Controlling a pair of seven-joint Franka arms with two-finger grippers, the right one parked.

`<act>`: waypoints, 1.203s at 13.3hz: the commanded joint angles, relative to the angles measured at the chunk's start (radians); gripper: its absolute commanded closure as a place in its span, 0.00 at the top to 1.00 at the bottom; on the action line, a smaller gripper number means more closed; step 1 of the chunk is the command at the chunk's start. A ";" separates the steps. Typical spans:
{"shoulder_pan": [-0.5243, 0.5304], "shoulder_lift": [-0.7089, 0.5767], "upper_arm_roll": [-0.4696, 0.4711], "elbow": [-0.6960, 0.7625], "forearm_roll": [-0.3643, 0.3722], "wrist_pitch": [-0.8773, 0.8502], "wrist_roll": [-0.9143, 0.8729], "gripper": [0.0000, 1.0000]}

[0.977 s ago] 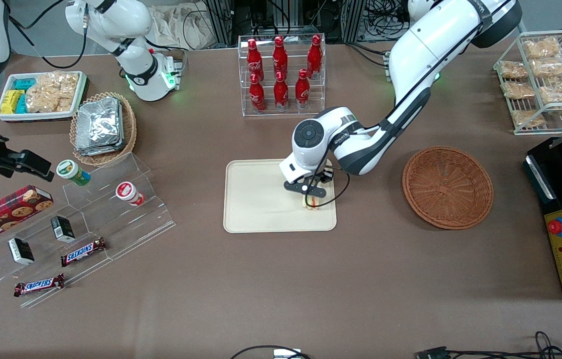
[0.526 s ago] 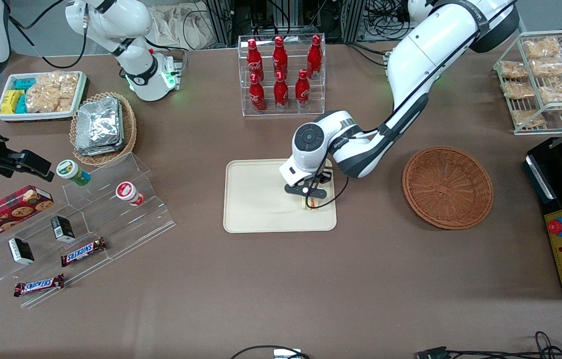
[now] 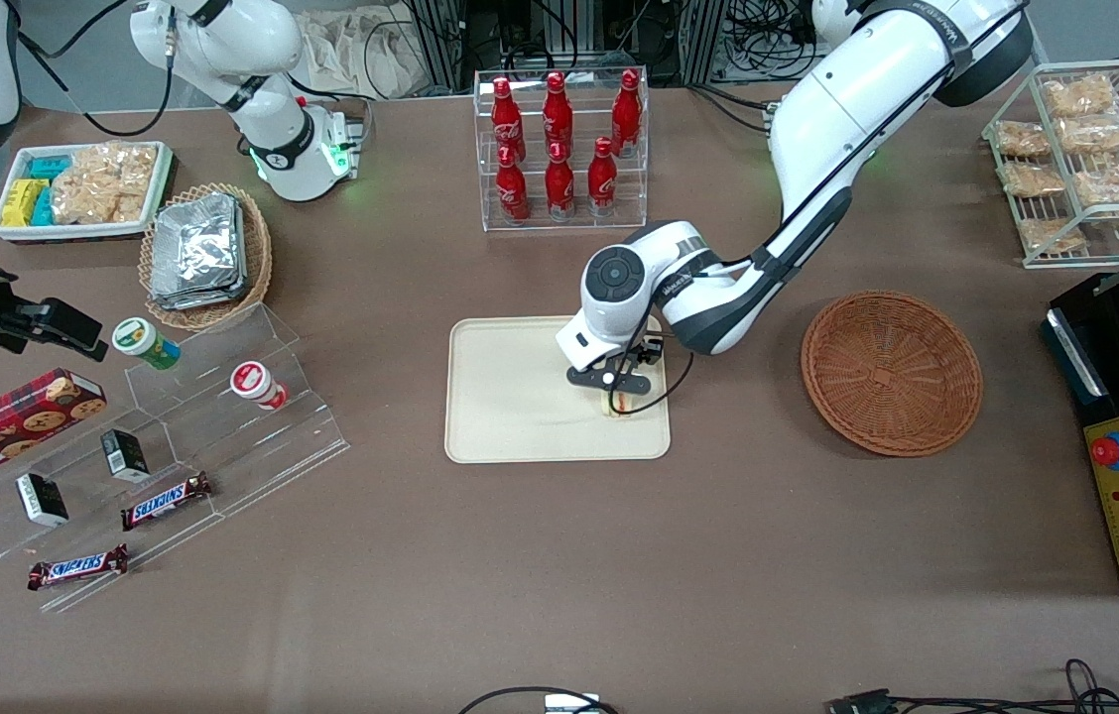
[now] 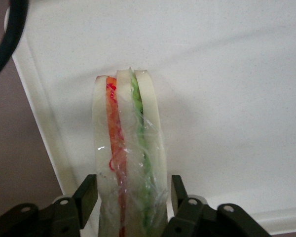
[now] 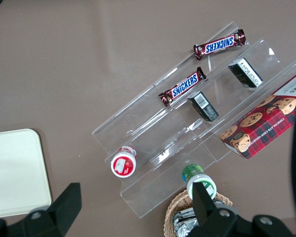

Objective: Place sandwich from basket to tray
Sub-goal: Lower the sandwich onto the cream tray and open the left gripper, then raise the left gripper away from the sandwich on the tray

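While my jaws [image 4: 130, 197] pinch the sandwich [image 4: 129, 163] from both sides, it stands on edge between them on the tray [image 3: 510, 397], with the basket [image 3: 892, 372] well apart on the bench.

A big brown table [image 3: 540, 575] fills almost the whole front view. Its top is flat and plain, with soft light on it and faint shadows. Along the table edge farthest from the front camera stand grey metal frame posts [image 3: 440, 40], with a tangle of black cables [image 3: 748, 30] and a crumpled pale cloth [image 3: 361, 50] among them. A strip of grey floor [image 3: 103, 69] shows there too. More black cables [image 3: 1105, 689] lie at the table edge nearest the front camera.
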 commanded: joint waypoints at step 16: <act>0.278 -0.220 0.000 0.314 -0.125 -0.391 0.027 1.00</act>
